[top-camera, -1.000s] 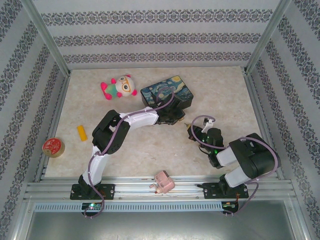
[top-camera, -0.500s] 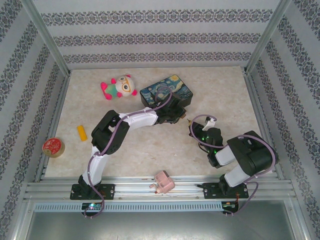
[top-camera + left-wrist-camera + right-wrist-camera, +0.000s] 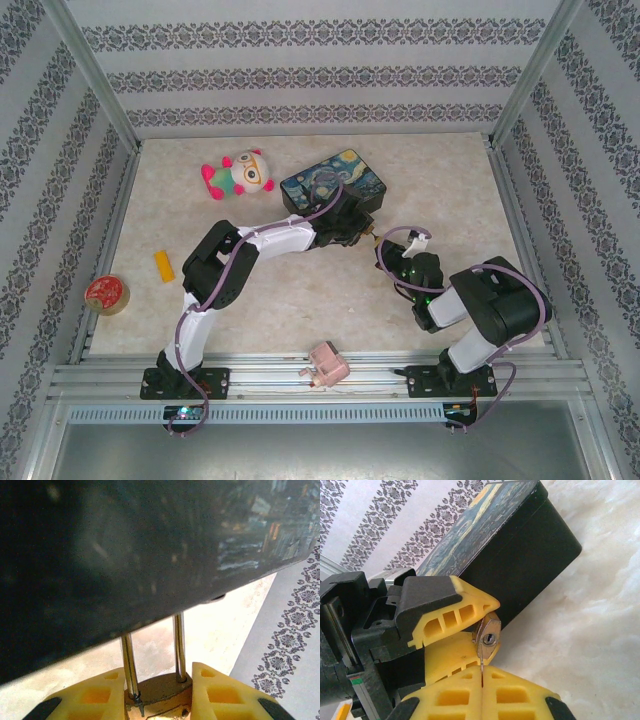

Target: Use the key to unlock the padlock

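The padlock (image 3: 160, 694) is located off the table (image 3: 280, 300) surface, just beside the near right side of the painted tin box (image 3: 520, 555). The left gripper (image 3: 158, 677) is closed on the padlock body. One yellow finger presses each narrow side, and the jaws stand as far apart as the body is wide. The long axis of the padlock runs across the left gripper's fingers. The shackle (image 3: 178, 645) points crosswise to the left fingers, away from the right gripper and toward the dark wall of the box. Both silver legs are parallel and straight, and the bend of the shackle is hidden behind the box edge. The opposite end of the padlock, the face carrying the keyway (image 3: 490, 639), points toward the right gripper (image 3: 482, 680). The right gripper's jaws are fully closed, pad against pad, pinching the key (image 3: 482, 666). Only the thin blade is visible, standing out from the fingertip seam. The blade points at the keyway face, roughly along the padlock's long axis. Its tip reaches the lower edge of that face, just short of the keyway slot.
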